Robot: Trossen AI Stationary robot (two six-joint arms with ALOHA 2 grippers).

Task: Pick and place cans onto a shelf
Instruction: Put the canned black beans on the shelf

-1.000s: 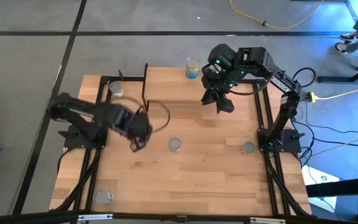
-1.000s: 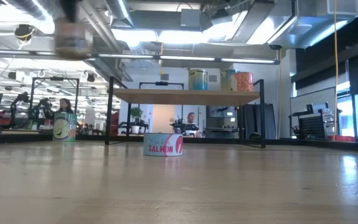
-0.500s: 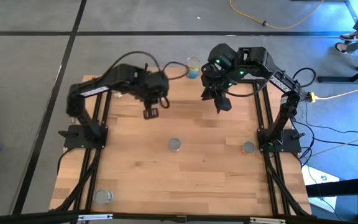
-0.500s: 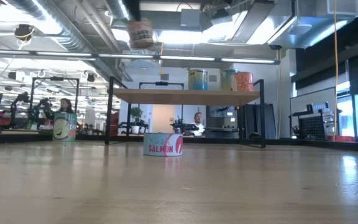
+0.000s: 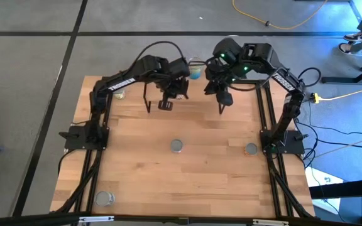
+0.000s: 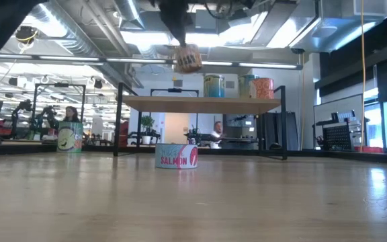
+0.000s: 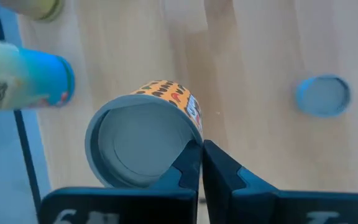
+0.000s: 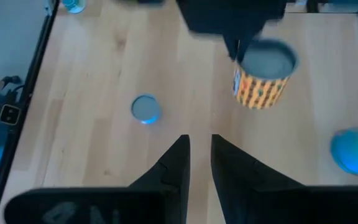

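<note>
My left gripper (image 5: 166,103) is shut on a can with an orange-yellow label and silvery top (image 7: 143,140), high above the shelf (image 6: 203,102). In the low view the can (image 6: 188,59) hangs tilted over the shelf's left part. Three cans (image 6: 213,86) stand on the shelf top. A blue and red can (image 6: 177,156) stands on the table in front of the shelf, and a green can (image 6: 69,136) stands at the far left. My right gripper (image 5: 222,99) hovers beside the left one over the shelf (image 5: 197,91), empty, its fingers (image 8: 180,155) a narrow gap apart. My left gripper pinches the can's top rim (image 7: 195,142) between its two fingers, one over the recessed silvery top and one outside on the label side. The fingers come from above, pointing down. The can hangs tilted below them, lifted clear of shelf and table.
More cans stand on the table: one in the middle (image 5: 177,145), one near the right arm's base (image 5: 251,149), one at the near left corner (image 5: 104,198). Black rails (image 5: 269,113) run along both table sides. Yellow cable lies on the floor beyond the table.
My left gripper has carried the can from over the table's left middle toward the far edge and to the right, to above the shelf, staying shut. The can has risen a little and is now tilted.
</note>
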